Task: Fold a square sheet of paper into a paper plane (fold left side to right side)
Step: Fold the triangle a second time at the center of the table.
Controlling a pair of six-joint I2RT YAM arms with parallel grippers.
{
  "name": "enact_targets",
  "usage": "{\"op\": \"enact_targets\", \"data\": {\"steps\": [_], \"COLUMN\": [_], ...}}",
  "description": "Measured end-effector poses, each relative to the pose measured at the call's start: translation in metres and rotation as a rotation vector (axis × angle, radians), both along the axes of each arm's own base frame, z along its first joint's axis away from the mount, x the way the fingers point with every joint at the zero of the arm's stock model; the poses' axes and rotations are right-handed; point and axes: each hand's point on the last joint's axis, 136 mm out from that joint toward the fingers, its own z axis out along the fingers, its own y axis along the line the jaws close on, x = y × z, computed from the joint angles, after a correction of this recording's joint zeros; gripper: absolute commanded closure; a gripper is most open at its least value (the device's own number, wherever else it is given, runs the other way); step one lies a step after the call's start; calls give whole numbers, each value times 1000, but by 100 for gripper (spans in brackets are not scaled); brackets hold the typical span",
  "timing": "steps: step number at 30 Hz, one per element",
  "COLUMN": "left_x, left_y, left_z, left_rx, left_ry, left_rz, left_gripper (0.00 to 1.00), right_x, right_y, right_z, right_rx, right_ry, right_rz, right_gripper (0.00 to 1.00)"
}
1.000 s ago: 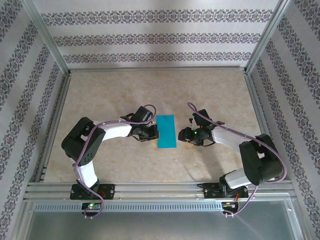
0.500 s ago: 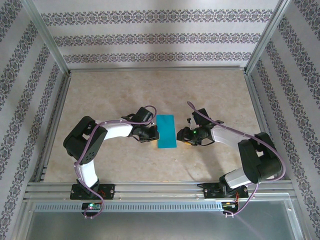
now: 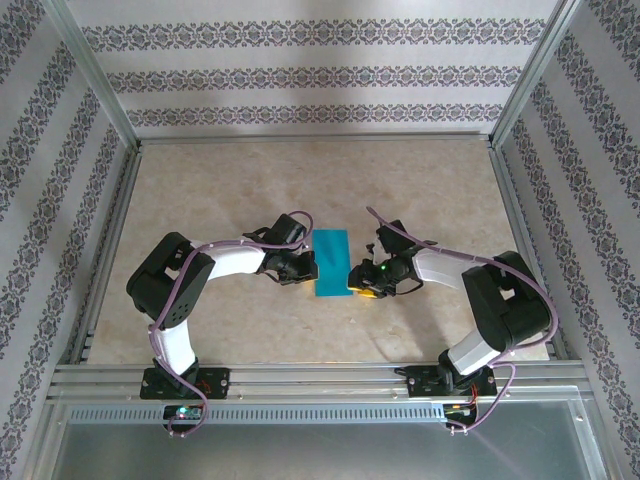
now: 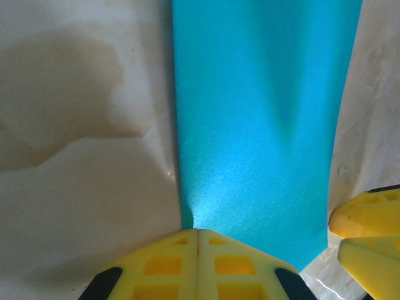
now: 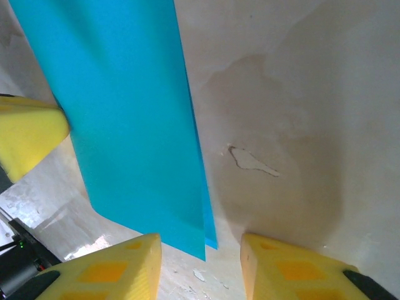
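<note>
Both sheet (image 3: 331, 262) side edges flanked: L pincer (image 4: 197, 240) closed, R pincer (image 5: 200, 245) apart (wide table (image 3: 250, 190) around).

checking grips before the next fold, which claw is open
The right claw is open: a clear gap separates its yellow fingers, near a corner of the teal paper. The left claw has its fingers shut together at the paper's edge.
</note>
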Motion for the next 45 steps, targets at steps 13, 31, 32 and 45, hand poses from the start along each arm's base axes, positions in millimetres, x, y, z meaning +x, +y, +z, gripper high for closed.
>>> {"op": "enact_targets", "data": {"steps": [13, 31, 32, 45], "left_x": [0, 0, 0, 0], "left_y": [0, 0, 0, 0], "left_z": [0, 0, 0, 0], "left_rx": [0, 1, 1, 3], "left_ry": [0, -2, -2, -12], "left_rz": [0, -3, -3, -17], "left_gripper": [98, 98, 98, 99], "right_x": [10, 36, 37, 62], "right_y": [14, 21, 20, 22], "right_z": [3, 2, 2, 3], "right_rx": [60, 149, 151, 168], "right_ry": [-14, -30, -33, -67], "right_rz": [-18, -91, -94, -114], "right_gripper": [66, 65, 65, 67]}}
